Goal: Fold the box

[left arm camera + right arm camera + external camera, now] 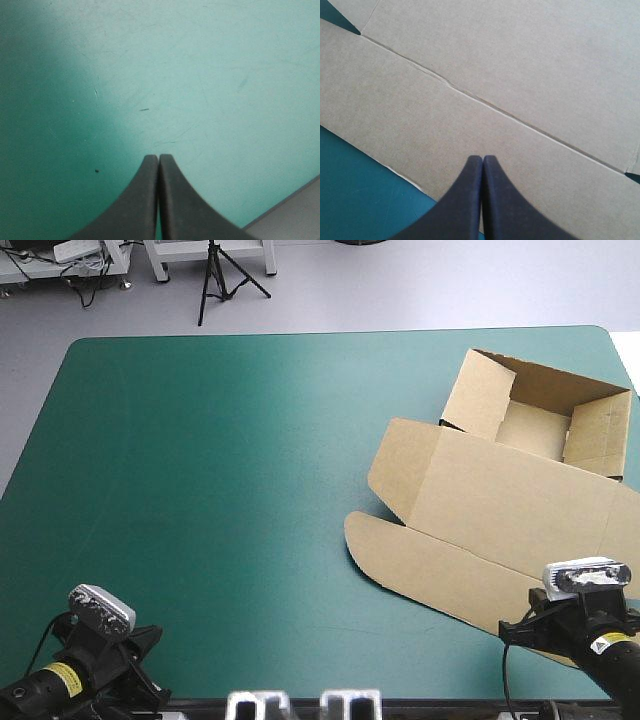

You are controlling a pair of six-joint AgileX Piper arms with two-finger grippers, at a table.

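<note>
The brown box (500, 490) lies at the table's right side, an open tray with raised walls at the far end and its lid flat toward the near edge. My right gripper (482, 159) is shut, its black tips over the lid's front flap (420, 115) near its edge, holding nothing. In the high view that arm (590, 625) sits at the box's near right corner. My left gripper (158, 158) is shut over bare teal-green cover, far from the box; its arm (85, 660) is at the near left corner of the table.
Bare teal-green cover (220, 480) spreads across the left and middle of the table. The table's near edge (290, 210) shows beside my left gripper. The box's far right wall reaches close to the table's right edge (625, 360).
</note>
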